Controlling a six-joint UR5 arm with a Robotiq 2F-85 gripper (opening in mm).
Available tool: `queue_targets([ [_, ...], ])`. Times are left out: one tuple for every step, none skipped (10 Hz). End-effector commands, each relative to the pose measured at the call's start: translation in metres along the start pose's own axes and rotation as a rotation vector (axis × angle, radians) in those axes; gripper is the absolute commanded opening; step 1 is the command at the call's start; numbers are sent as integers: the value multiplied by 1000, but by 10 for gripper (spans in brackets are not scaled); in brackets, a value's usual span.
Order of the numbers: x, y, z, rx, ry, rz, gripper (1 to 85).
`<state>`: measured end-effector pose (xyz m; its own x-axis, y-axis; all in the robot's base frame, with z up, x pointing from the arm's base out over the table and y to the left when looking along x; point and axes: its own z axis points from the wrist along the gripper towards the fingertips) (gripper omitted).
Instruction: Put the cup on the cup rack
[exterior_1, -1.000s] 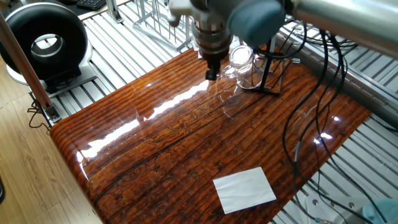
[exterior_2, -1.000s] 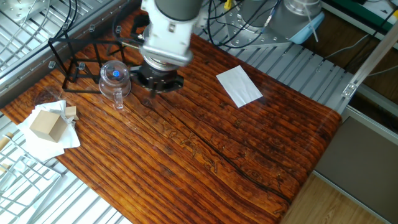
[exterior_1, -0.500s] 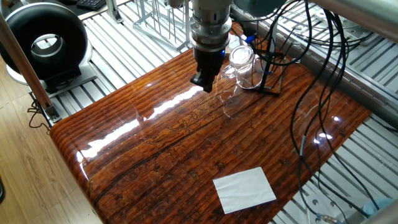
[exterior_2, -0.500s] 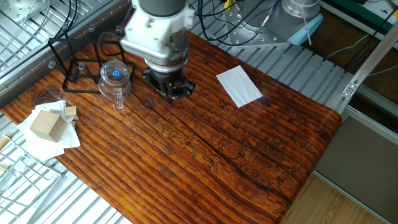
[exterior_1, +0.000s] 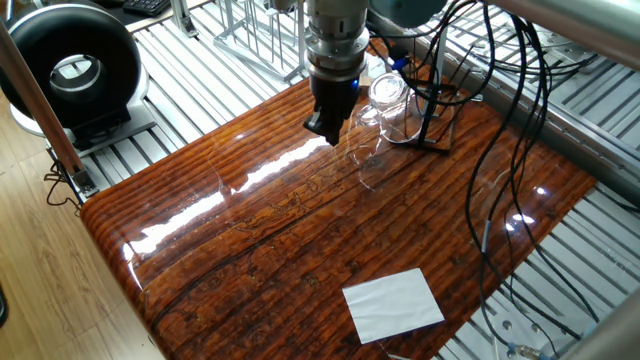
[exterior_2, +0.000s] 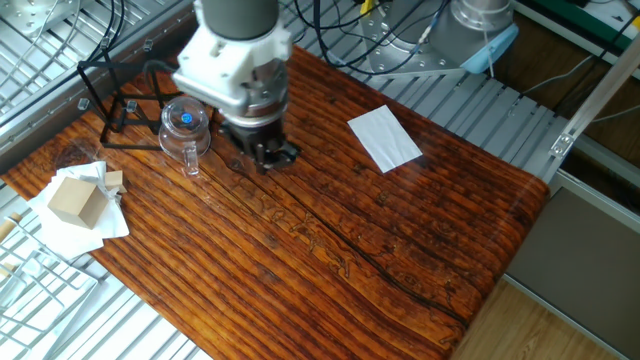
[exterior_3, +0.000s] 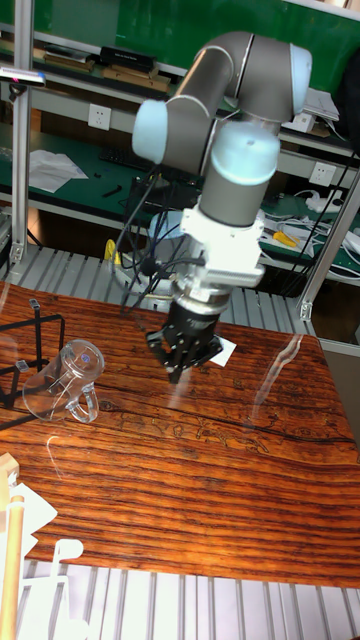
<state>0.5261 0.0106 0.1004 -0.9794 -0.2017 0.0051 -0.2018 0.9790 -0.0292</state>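
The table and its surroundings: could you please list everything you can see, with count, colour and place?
table: one, reddish-brown wood grain, centre.
cup: one, clear with a handle, hung tilted on the rack.
cup rack: one, black thin wire, table corner.
paper sheet: one, white, on the table apart from the rack.
wooden blocks: two, tan, on white paper at the table edge.
ring-shaped device: one, black, beside the table.
gripper: one, black fingers, above the table beside the cup, holding nothing.

Worktop (exterior_2: 330, 250): glossy striped reddish-brown wood. Resting on it: clear cup (exterior_2: 185, 135) upside down near one corner, on the black wire cup rack (exterior_2: 125, 100); white paper sheet (exterior_2: 384, 138) near the opposite edge; wooden blocks (exterior_2: 78, 198) on crumpled white paper (exterior_2: 108, 222) at the neighbouring corner.
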Motion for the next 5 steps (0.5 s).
queue_targets([
  [-3, -18, 6, -4, 1, -17, 10],
  [-1, -24, 6, -2, 6, -23, 10],
  [-1, -28, 7, -1, 6, -26, 10],
  [-2, -27, 7, -13, -1, -26, 10],
  [-3, -25, 6, -21, -4, -26, 10],
])
